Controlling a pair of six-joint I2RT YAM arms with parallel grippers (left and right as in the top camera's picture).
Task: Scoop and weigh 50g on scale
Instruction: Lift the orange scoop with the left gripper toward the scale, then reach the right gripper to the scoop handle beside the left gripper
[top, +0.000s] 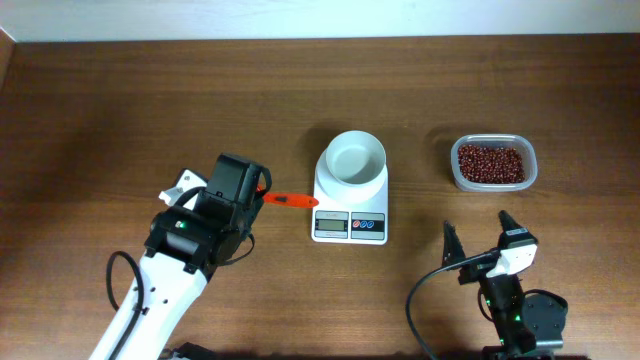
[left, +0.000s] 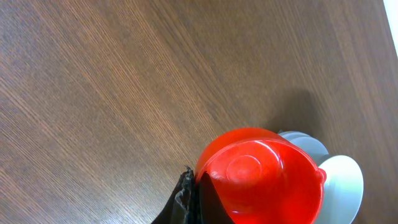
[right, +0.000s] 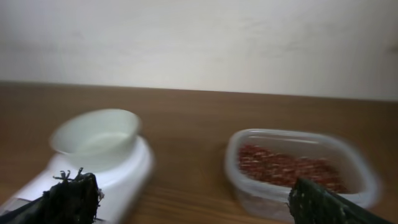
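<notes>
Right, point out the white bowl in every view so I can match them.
Overhead: the white bowl sits at centre, on the scale.
Left wrist: not in it.
Right wrist: left of centre, on the scale.
Shared landmark: the bean tub, right of the bowl in both those views.

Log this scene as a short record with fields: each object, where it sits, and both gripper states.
scale: display facing the robot, carrying the bowl
white bowl: on the scale, looks empty
tub of red beans: right of the scale, apart from it, no lid
red scoop: handle pointing toward the scale
left gripper: shut on the red scoop, left of the scale
right gripper: open, empty, near side of the tub
</notes>
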